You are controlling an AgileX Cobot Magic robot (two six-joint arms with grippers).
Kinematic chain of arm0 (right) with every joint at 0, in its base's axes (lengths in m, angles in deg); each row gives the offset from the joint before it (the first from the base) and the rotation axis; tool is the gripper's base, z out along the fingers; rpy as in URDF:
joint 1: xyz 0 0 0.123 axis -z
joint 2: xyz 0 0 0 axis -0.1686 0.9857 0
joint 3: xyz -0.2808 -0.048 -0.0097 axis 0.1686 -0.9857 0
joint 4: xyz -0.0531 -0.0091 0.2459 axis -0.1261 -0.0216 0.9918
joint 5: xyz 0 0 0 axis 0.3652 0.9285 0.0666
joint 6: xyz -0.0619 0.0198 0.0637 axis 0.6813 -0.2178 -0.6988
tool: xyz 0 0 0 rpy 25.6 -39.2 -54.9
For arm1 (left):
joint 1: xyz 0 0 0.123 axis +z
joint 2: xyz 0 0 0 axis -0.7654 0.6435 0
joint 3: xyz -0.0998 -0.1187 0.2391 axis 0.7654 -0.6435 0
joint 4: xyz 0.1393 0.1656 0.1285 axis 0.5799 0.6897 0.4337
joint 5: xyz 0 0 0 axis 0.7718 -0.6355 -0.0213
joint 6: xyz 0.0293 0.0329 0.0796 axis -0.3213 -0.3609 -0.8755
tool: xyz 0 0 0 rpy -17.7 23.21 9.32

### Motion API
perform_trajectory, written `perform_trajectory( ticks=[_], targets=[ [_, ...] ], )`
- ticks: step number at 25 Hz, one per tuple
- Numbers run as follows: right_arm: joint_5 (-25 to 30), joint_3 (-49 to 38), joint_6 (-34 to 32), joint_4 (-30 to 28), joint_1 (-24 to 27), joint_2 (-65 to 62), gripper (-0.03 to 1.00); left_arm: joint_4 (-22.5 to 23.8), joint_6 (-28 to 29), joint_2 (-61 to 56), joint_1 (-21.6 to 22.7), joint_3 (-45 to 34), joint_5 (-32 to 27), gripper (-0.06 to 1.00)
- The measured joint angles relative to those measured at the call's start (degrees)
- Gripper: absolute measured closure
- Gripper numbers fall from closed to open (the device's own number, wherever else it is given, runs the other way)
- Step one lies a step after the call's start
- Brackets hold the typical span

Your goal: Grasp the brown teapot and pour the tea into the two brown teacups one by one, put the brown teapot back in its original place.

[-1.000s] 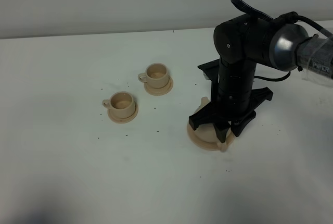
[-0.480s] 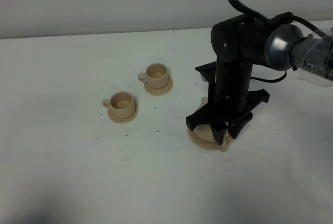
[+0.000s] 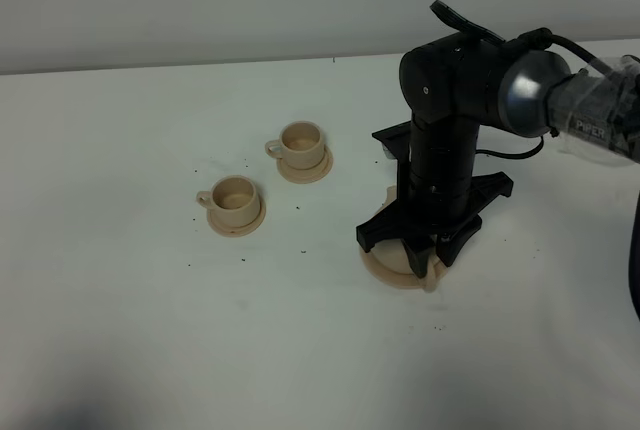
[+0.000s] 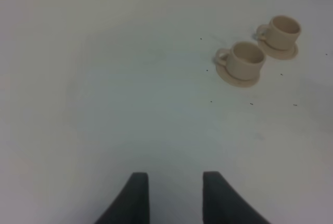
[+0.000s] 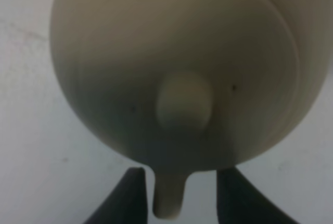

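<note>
brown teapot (image 5: 177, 67) handle betw. r hand (image 5: 179, 195) fingers, gap each side

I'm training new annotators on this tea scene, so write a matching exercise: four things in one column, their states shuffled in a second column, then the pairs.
Things
1. brown teapot
2. right gripper
3. left gripper
4. front teacup

States
A. open over the table, nothing between its fingers
B. on a small saucer, its handle pointing left in the high view
C. knobbed lid on, seen from above by the right wrist camera
D. open, fingers either side of the loop handle

Pairs: 1-C, 2-D, 3-A, 4-B
</note>
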Motion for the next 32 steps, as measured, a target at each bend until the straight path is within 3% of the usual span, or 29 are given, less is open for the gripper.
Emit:
perform_trajectory(
  ticks=[9, 17, 32],
  targets=[
    [0.24, 0.06, 0.0, -0.63, 0.0, 0.67, 0.65, 0.0, 0.0, 0.0, 0.0, 0.0, 0.0, 0.67],
    [0.32, 0.06, 0.0, -0.76, 0.0, 0.73, 0.72, 0.0, 0.0, 0.0, 0.0, 0.0, 0.0, 0.67],
    [0.13, 0.06, -0.42, -0.87, 0.0, 2.87, 0.72, 0.0, -0.07, 0.0, 0.0, 0.0, 0.0, 0.67]
  ],
)
